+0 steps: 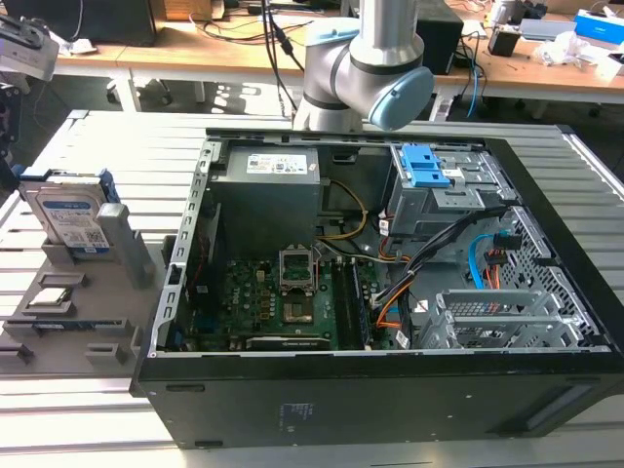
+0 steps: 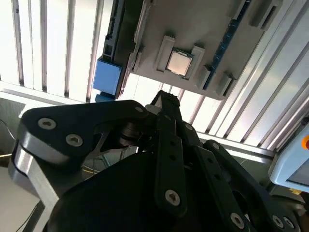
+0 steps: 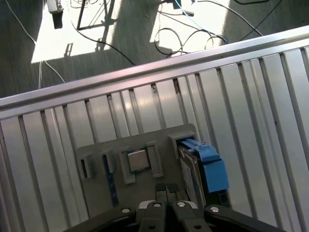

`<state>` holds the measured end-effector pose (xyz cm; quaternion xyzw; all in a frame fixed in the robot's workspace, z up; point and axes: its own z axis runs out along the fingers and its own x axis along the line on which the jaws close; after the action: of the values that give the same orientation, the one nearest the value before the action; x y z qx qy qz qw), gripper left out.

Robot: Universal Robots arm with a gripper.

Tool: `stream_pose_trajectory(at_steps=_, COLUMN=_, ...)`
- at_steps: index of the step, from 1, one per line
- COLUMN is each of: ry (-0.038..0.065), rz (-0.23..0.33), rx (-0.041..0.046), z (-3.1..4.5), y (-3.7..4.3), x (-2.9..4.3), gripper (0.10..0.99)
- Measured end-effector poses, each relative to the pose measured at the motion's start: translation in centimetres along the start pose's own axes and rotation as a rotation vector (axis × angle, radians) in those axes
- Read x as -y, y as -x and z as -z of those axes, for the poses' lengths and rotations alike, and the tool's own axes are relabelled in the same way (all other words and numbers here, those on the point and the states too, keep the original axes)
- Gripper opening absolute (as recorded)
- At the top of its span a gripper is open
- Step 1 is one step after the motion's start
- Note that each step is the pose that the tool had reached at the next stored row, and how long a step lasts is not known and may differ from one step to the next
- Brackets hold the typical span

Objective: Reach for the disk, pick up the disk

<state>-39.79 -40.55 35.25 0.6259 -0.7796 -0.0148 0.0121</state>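
The disk (image 1: pixel 68 219) is a silver drive with a white-and-blue label and blue side rails. It stands on edge in a slot of the grey holder (image 1: pixel 117 283) at the exterior view's left. Both wrist views look down on the disk's blue rail (image 3: pixel 211 167) (image 2: pixel 107 77). My gripper (image 3: pixel 166 190) (image 2: pixel 166 100) hangs above the holder, apart from the disk, over the part near the chip. Its black fingers are shut together with nothing between them.
A small square silver chip (image 3: pixel 138 160) (image 2: pixel 179 63) lies in a pocket of the holder. A large open computer case (image 1: pixel 390 292) fills the middle of the slatted metal table (image 1: pixel 107 136). The arm's shoulder (image 1: pixel 375 68) rises behind the case. Cables lie on the floor (image 3: pixel 120 34) beyond the table edge.
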Motion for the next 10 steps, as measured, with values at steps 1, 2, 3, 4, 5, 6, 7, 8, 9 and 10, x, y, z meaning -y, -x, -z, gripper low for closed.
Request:
stream_pose_trajectory(at_steps=1, ry=0.000, rz=0.019, rx=-0.0007, z=0.00, y=0.00, x=0.00, gripper=0.106)
stream_pose_trajectory(at_steps=2, ry=0.000, rz=0.032, rx=-0.0012, z=0.00, y=0.00, x=0.00, gripper=0.106)
stream_pose_trajectory(at_steps=3, ry=0.000, rz=0.042, rx=-0.0016, z=0.00, y=0.00, x=0.00, gripper=0.106)
stream_pose_trajectory(at_steps=4, ry=0.000, rz=0.058, rx=-0.0022, z=0.00, y=0.00, x=0.00, gripper=0.106)
stream_pose_trajectory(at_steps=5, ry=0.000, rz=0.073, rx=-0.0028, z=0.00, y=0.00, x=0.00, gripper=0.106)
stream_pose_trajectory(at_steps=6, ry=0.000, rz=0.082, rx=-0.0032, z=0.00, y=0.00, x=0.00, gripper=0.106)
stream_pose_trajectory(at_steps=7, ry=0.000, rz=0.093, rx=-0.0035, z=0.00, y=0.00, x=0.00, gripper=0.106)
stream_pose_trajectory(at_steps=8, ry=0.000, rz=0.102, rx=-0.0039, z=0.00, y=0.00, x=0.00, gripper=0.106)
stream_pose_trajectory(at_steps=9, ry=0.000, rz=0.115, rx=-0.0044, z=0.00, y=0.00, x=0.00, gripper=0.106)
stream_pose_trajectory(at_steps=10, ry=0.000, rz=0.125, rx=-0.0048, z=0.00, y=0.00, x=0.00, gripper=0.106)
